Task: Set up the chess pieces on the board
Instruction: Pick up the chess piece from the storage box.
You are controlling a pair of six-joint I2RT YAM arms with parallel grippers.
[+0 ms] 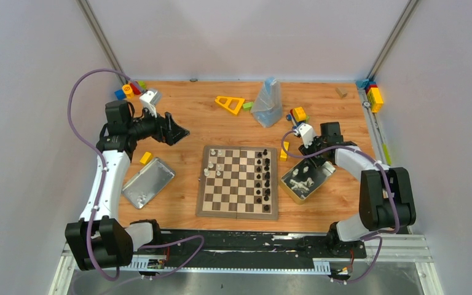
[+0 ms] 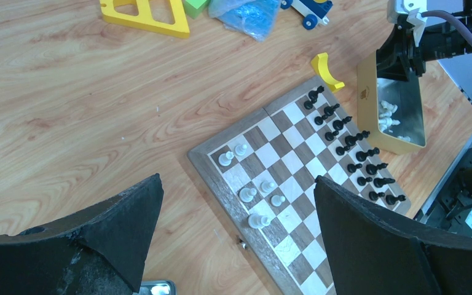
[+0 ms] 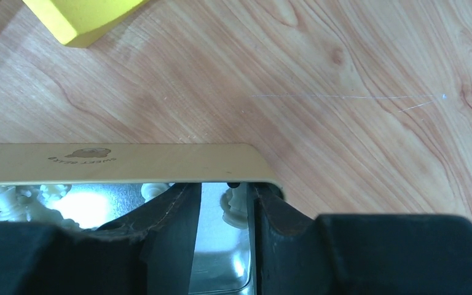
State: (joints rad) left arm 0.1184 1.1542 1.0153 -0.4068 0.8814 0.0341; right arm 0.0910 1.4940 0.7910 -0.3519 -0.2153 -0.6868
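The board (image 1: 216, 208) lies mid-table, with black chess pieces (image 1: 262, 175) in its two right columns and a few white pieces (image 1: 212, 163) at its left. My left gripper (image 1: 177, 130) is open and empty, hovering left of and behind the board; its wrist view shows the board (image 2: 295, 243) and white pieces (image 2: 246, 194) below between the spread fingers (image 2: 123, 215). My right gripper (image 1: 307, 166) reaches into the yellow-sided tin box (image 1: 321, 182). In its wrist view the gripper (image 3: 224, 190) is slightly open, with a white piece (image 3: 236, 206) between the jaws, against the right finger.
A silver lid (image 1: 148, 182) lies left of the board. A yellow triangle (image 1: 229, 104), a plastic bag (image 1: 267, 101), a toy car (image 1: 298, 115) and coloured blocks (image 1: 129, 91) sit along the back. More white pieces (image 2: 388, 115) lie in the tin.
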